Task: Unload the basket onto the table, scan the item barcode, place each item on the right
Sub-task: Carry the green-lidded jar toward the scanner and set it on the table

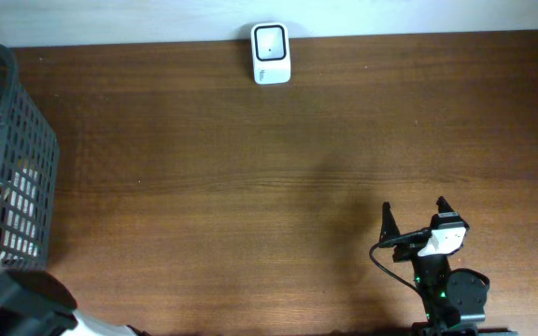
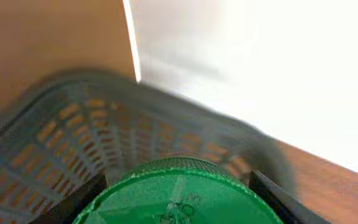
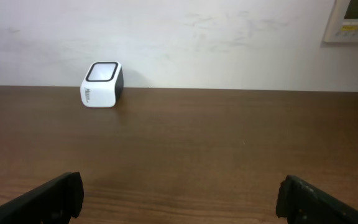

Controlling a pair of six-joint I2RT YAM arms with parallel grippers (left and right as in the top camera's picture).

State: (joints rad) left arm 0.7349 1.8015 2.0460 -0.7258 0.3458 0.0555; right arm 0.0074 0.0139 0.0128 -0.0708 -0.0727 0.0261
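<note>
Dark wood table (image 1: 250,187) runs up to a white wall, with the white barcode scanner (image 1: 271,53) at its far edge. On my left wrist feed, the left gripper (image 2: 176,198) is clamped on a green ribbed lid (image 2: 166,177), a finger against each side, directly over the black mesh basket (image 2: 73,124) at the table's left end. My right gripper (image 1: 414,217) sits near the front edge, jaws spread wide and holding nothing, well apart from the scanner.
</note>
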